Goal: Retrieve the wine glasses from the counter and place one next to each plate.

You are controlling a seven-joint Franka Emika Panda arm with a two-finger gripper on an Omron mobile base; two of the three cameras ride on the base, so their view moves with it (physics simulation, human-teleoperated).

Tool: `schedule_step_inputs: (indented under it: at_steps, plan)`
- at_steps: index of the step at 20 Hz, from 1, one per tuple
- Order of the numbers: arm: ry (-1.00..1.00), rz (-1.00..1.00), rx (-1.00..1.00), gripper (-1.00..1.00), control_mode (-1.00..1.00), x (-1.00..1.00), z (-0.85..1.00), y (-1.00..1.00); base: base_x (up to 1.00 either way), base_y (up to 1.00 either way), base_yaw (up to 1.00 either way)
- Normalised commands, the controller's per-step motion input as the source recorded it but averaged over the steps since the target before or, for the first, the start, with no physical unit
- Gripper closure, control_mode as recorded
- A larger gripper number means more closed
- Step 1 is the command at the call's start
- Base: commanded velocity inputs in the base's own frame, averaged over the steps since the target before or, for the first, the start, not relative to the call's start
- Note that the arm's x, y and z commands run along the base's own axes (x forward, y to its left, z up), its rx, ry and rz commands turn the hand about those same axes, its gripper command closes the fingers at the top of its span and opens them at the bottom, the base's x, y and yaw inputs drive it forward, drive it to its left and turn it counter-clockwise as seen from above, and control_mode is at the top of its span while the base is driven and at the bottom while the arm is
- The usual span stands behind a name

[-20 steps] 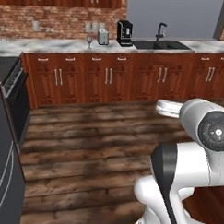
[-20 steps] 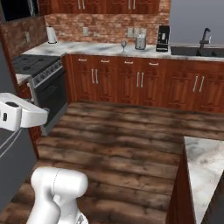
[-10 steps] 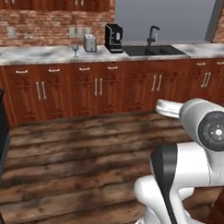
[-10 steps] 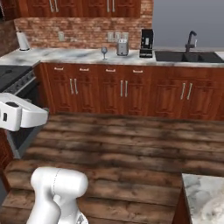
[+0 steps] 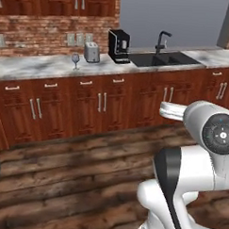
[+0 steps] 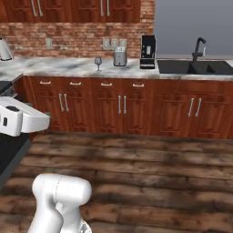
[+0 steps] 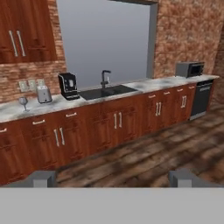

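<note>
Glossy white rounded arm [image 5: 188, 185], black joint band, dark round cap

The counter [image 5: 52, 65] is polished white marble with grey veins, smooth and faintly glossy. Below it the cabinets [image 6: 113, 107] are reddish-brown wood with a soft sheen and thin silver metal handles. A wine glass [image 5: 75, 60] on the marble is clear greyish glass. Beside it the toaster [image 5: 91, 52] looks like brushed metal, the coffee machine [image 6: 148, 51] like glossy black plastic. The sink [image 7: 103, 92] is matt and dark. The wall [image 6: 68, 38] is rough red brick, the floor [image 6: 150, 173] dark, worn wooden planks.
</note>
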Motion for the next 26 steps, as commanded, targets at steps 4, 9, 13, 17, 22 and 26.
schedule_step_inputs:
  at_steps: [4,9,13,17,22,26]
  plan:
    - [0.00,0.00,0.00,-1.00,1.00,0.00,0.00,0.00,1.00,0.06,-0.06]
    - [0.00,0.00,0.00,-1.00,1.00,0.00,0.00,0.00,1.00,0.22,-0.09]
    - [0.00,0.00,0.00,-1.00,1.00,0.00,0.00,0.00,1.00,0.25,-0.03]
    - [0.00,0.00,0.00,-1.00,1.00,0.00,0.00,0.00,1.00,0.17,0.00]
    - [0.00,0.00,0.00,-1.00,1.00,0.00,0.00,0.00,1.00,0.01,0.10]
    - [0.00,0.00,0.00,-1.00,1.00,0.00,0.00,0.00,1.00,0.00,0.18]
